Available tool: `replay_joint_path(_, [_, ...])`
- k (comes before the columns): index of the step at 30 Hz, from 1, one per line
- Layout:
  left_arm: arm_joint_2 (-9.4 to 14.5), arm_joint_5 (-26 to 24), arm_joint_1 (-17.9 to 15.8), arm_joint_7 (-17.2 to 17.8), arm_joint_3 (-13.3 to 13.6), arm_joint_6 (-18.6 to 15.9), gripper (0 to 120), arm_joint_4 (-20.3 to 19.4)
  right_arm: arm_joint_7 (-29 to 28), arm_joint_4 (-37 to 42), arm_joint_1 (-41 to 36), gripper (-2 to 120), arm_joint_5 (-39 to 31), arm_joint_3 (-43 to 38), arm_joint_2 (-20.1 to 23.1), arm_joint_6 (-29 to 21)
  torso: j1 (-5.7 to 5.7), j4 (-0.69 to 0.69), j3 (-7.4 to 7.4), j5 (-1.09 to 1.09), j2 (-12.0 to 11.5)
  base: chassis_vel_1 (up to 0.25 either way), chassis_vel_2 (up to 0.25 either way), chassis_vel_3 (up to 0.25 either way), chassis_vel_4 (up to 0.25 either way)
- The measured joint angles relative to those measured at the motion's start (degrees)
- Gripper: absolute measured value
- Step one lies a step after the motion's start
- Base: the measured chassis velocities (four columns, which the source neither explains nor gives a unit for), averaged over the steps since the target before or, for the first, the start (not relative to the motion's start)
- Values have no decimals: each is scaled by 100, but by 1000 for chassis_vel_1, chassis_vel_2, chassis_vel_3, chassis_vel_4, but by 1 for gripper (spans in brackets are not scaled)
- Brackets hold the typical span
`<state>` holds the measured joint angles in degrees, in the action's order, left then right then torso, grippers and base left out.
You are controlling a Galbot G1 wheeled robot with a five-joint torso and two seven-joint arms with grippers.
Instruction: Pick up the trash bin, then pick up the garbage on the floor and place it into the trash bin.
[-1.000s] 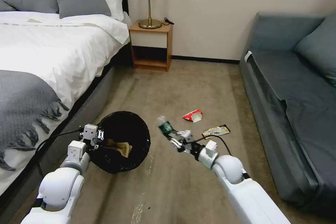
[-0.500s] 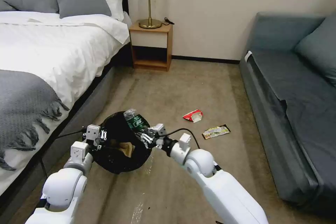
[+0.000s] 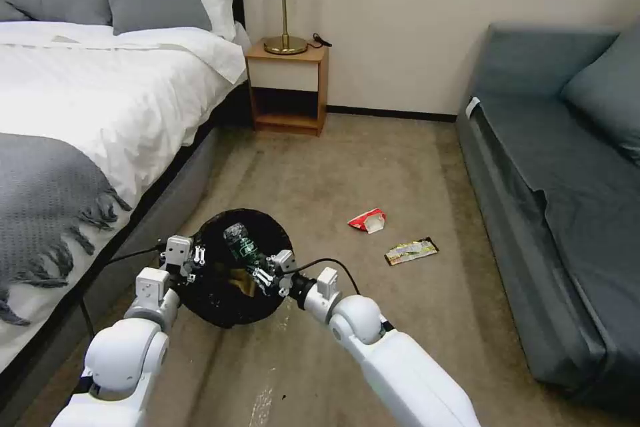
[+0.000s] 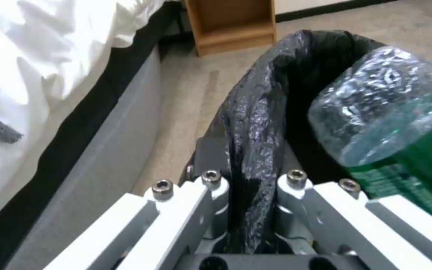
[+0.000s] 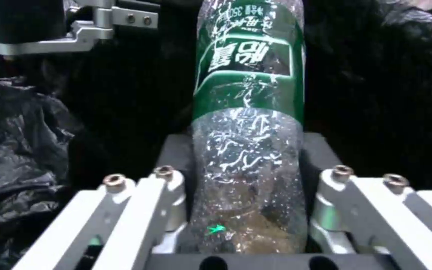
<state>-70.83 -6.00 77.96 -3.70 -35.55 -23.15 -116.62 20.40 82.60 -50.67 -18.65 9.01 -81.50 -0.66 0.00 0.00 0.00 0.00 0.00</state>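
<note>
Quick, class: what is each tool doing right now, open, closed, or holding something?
Left tool: closed on the trash bin rim, pinching the black liner.
Right tool: opening around the clear bottle with the green label, over the bin opening.

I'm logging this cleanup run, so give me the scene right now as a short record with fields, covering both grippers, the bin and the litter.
left gripper: shut on the trash bin rim and bag
right gripper: opening around the bottle, over the bin's mouth
in bin: brown paper bag
on floor: red-and-white packet; gold-and-black wrapper
surroundings: bed on the robot's left, sofa on its right
</note>
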Motion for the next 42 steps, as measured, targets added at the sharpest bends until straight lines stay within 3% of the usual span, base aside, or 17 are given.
replay_joint_path(1, [-8, 0, 7, -2, 1, 7, 6, 7, -43, 4, -1, 43, 13, 23, -12, -11, 0, 0, 0, 1, 0, 0, 0, 0, 0])
replay_joint_path(3, [-13, 1, 10, -2, 1, 10, 6, 12, -68, 15, -2, 44, 17, 39, -15, -22, 0, 0, 0, 0, 0, 0, 0, 0, 0])
replay_joint_path(9, [-60, 19, -3, -16, 0, 19, 6, 58, -132, 66, -20, 73, 93, 84, -33, -53, 0, 0, 0, 0, 0, 0, 0, 0, 0])
replay_joint_path(17, [-78, 48, 0, -20, -1, 29, 6, 84, -112, 10, -82, 99, 171, 5, 17, 48, 0, 0, 0, 0, 0, 0, 0, 0, 0])
replay_joint_path(27, [-55, 59, -34, -21, -6, 33, 6, 102, -105, 130, -123, 100, 181, -78, 117, 113, 0, 0, 0, 1, 0, 0, 0, 0, 0])
replay_joint_path(42, [-58, 74, -38, 1, -4, 72, 6, 140, -198, 213, -230, 100, -169, -1063, 281, 386, 0, 0, 0, 1, 0, 0, 0, 0, 0])
